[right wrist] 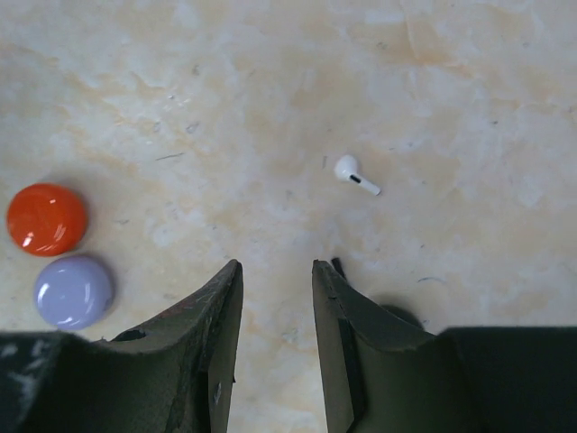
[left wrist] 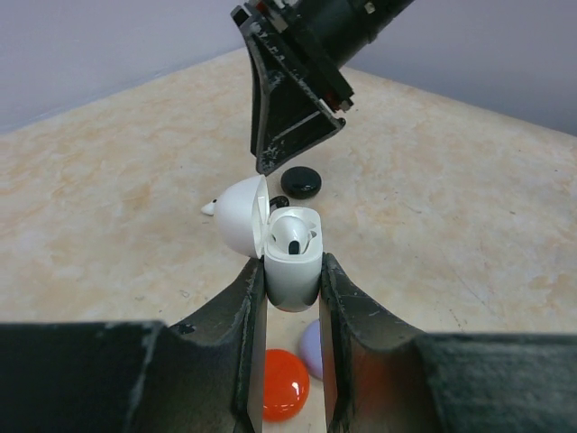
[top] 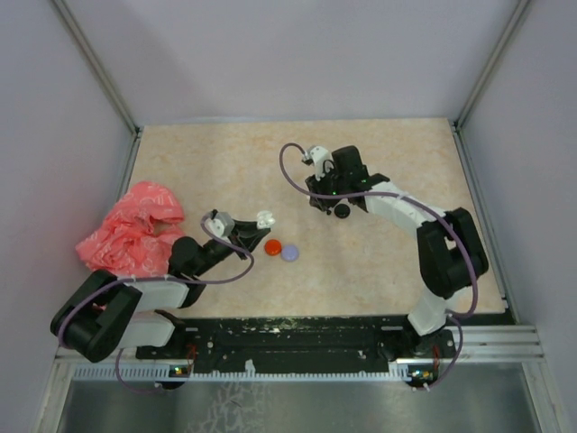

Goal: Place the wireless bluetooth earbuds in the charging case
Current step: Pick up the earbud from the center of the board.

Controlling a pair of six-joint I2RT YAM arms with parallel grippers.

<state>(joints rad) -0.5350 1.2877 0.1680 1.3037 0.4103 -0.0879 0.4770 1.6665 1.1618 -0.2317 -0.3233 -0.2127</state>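
Nearest, the left gripper (left wrist: 292,269) clamps the glossy white plastic charging case (left wrist: 293,284), lid open, one bud (left wrist: 293,236) seated. Beyond, a tiny white stemmed earbud (right wrist: 356,174) lies loose on the table (right wrist: 180,90) under the right gripper (right wrist: 276,271), its jaws parted and empty. It looks feather-light and slippery, so I'd pinch its bulb.

Left pincer (left wrist: 293,269) clamped, right pincer (right wrist: 276,271) parted

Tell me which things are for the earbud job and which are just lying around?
For the job:
charging case in the left gripper
seated earbud inside it
loose white earbud on the table

Just lying about:
red disc
lilac disc
black disc
crumpled pink material
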